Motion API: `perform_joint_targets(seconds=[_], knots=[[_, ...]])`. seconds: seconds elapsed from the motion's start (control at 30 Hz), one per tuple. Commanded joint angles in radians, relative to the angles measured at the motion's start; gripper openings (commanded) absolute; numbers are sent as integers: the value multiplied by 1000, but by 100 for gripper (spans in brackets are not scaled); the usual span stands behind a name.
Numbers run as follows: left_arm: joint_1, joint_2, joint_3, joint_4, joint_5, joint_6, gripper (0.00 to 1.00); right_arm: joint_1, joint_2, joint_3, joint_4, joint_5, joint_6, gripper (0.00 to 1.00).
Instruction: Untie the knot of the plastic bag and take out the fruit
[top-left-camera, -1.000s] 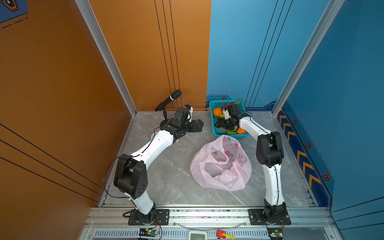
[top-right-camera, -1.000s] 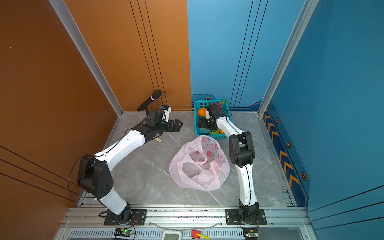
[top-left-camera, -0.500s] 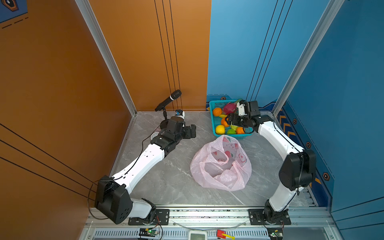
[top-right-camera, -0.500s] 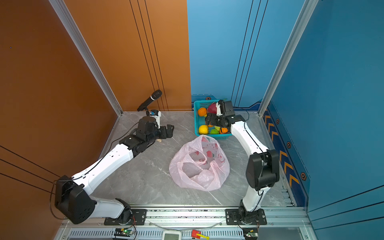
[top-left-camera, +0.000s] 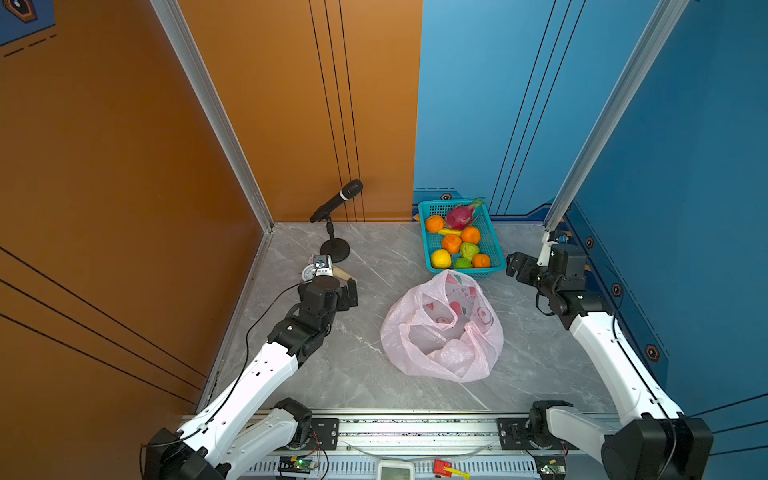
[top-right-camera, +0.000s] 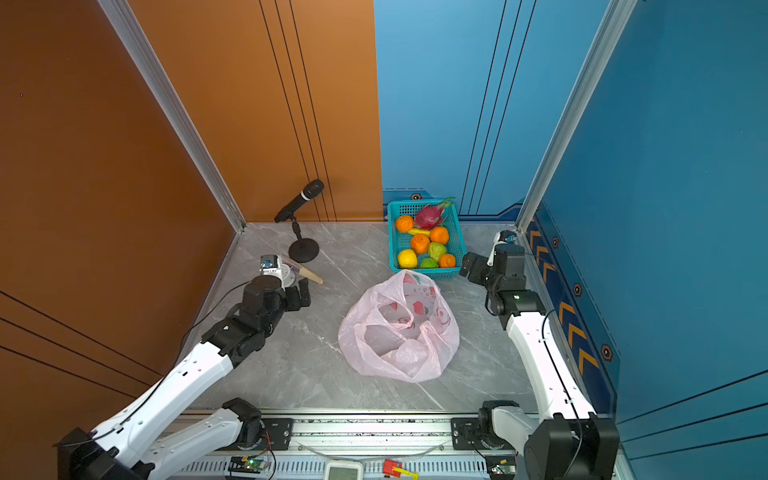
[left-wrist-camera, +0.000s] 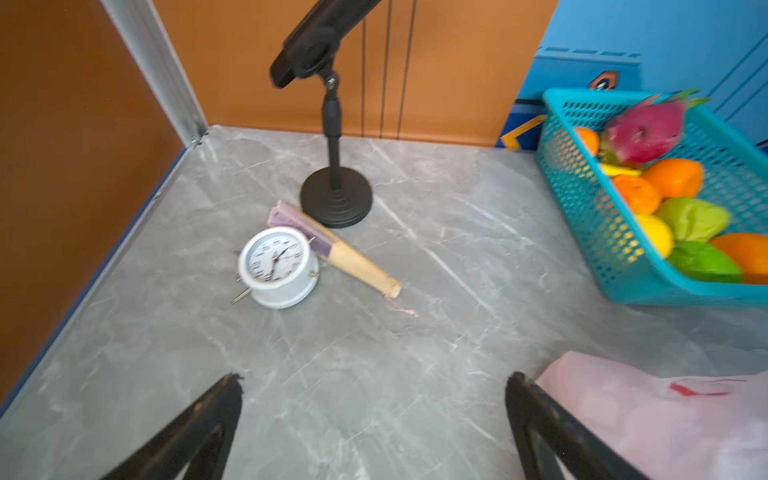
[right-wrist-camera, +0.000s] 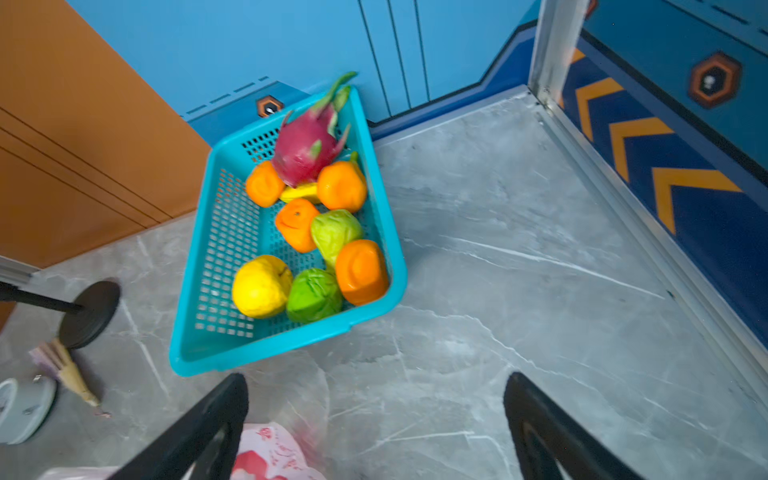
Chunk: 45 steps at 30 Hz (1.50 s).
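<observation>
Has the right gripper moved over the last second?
Yes. The right gripper was above the teal basket; it now sits off the basket's right side, nearer the front edge of the table, open and empty.

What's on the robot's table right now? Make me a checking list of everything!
Surface: grey marbled tabletop, no spills seen.
Job's things: plastic bag lies slack, mouth open; fruit sits in the teal basket.
Clutter: microphone on stand, white clock, folded fan.
Grippers: left gripper open, empty; right gripper open, empty.
Cables: black cable loops beside the left arm.
Surroundings: orange wall, blue wall.
</observation>
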Motion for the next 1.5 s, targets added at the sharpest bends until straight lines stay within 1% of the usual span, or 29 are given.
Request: perform_joint_targets(seconds=[0.0,0.13,0.2,0.27,0.33,0.37,0.4,0.47,0.5,0.57,0.6,0.63,0.67,0.7,0.73,0.77,0.8,0.83,0.87,0.9,0.97,1.0,1.03,1.07,1.1,1.17,1.23,1.4,1.47], knots=[[58,-41,-89,43,-38,43,98,-17,-22,-105,95,52,-49,97],[170,-47,-193,159,72,66,98,-23,-6,-244,228,66,-82,97],[225,-30,-226,212,123,97,98,-24,11,-307,299,101,-111,99],[277,5,-251,266,166,130,98,-27,44,-361,384,126,-141,100],[326,57,-267,327,213,153,98,-25,101,-400,476,124,-187,100],[353,80,-250,326,252,165,98,-25,129,-404,511,117,-209,100],[375,119,-243,360,294,187,98,-24,162,-403,542,114,-235,100],[393,188,-237,433,337,222,98,-21,222,-411,627,115,-268,100],[398,223,-237,484,347,233,98,-19,255,-426,700,113,-276,100],[413,298,-243,578,379,249,98,-17,293,-406,742,105,-290,100],[421,344,-242,622,403,257,98,-16,311,-429,838,101,-280,100],[424,384,-242,667,418,265,98,-21,327,-429,868,95,-248,100],[427,413,-243,706,426,273,98,-19,345,-439,920,84,-249,100],[428,449,-248,755,429,279,98,0,379,-464,991,92,-274,100],[432,478,-247,802,432,285,98,24,418,-498,1088,139,-287,100],[438,496,-231,809,462,301,98,32,440,-540,1192,164,-284,100],[440,518,-223,833,466,314,98,32,435,-545,1186,167,-282,100],[450,543,-214,841,479,306,98,32,419,-525,1119,160,-286,100],[461,575,-217,865,497,302,98,28,426,-524,1132,150,-284,100],[463,607,-233,945,500,302,98,25,436,-533,1168,148,-280,100],[458,578,-228,882,501,311,98,25,421,-522,1119,148,-282,100],[448,587,-259,948,475,313,97,27,428,-525,1137,151,-282,100],[435,594,-287,994,415,308,97,26,430,-528,1148,151,-282,100],[424,623,-327,1104,362,303,97,27,427,-527,1138,151,-283,100],[430,645,-336,1170,368,298,97,27,423,-523,1123,151,-282,100],[431,605,-311,1044,373,297,97,27,426,-523,1135,152,-282,100],[433,629,-328,1128,374,297,97,27,426,-523,1130,153,-283,100],[433,621,-328,1111,379,297,97,26,427,-524,1131,151,-282,100],[420,621,-327,1111,357,304,97,18,428,-517,1122,138,-276,100]])
